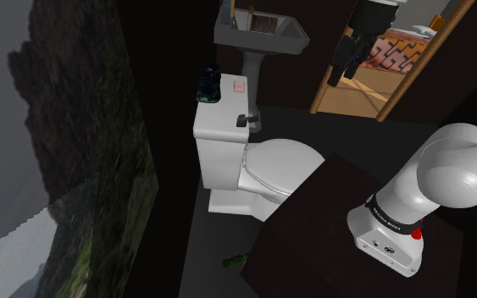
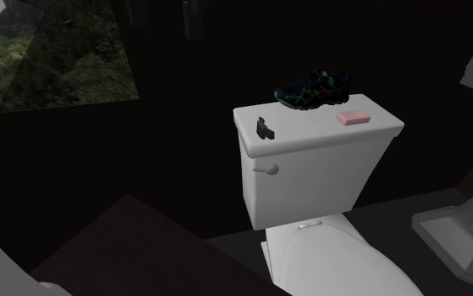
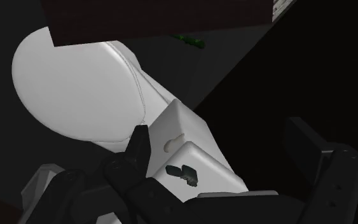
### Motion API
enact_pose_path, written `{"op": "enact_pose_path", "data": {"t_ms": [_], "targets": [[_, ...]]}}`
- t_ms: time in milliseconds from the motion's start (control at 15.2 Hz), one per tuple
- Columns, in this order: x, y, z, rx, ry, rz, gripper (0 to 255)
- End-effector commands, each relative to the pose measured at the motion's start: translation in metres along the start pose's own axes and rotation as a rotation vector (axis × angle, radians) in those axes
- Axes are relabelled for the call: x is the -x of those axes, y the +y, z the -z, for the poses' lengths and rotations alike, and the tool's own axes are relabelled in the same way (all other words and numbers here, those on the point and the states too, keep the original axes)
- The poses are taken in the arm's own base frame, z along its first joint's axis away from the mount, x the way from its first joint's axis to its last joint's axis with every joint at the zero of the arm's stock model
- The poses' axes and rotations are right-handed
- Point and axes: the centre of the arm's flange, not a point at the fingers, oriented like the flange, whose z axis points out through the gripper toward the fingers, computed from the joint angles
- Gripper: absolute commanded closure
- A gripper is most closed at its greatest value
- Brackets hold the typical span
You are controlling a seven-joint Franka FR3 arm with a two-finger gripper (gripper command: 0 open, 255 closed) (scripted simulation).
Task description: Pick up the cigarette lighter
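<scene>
Lying ahead of tool (image 3: 217,130): lighter (image 3: 182,173)

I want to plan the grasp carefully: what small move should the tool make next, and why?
Probably lower the tool toward the lighter on the tank lid. The fingers stand open with the lighter between them in the wrist view, but touch nothing yet.

text: none legible | arm (image 1: 457,165) band lettering: too small to read

The white toilet tank lid (image 2: 310,133) carries a small dark lighter (image 2: 265,127), a black sneaker (image 2: 313,88) and a pink bar (image 2: 354,118).
</scene>
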Motion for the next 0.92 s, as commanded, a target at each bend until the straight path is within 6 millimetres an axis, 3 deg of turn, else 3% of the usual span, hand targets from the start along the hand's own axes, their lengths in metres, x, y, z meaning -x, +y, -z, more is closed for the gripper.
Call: {"op": "enact_pose_path", "data": {"t_ms": [0,858], "targets": [[0.0,0.0,0.0,0.0,0.0,0.0,0],[-0.098,0.055,-0.121,-0.004,0.075,0.417,0]]}}
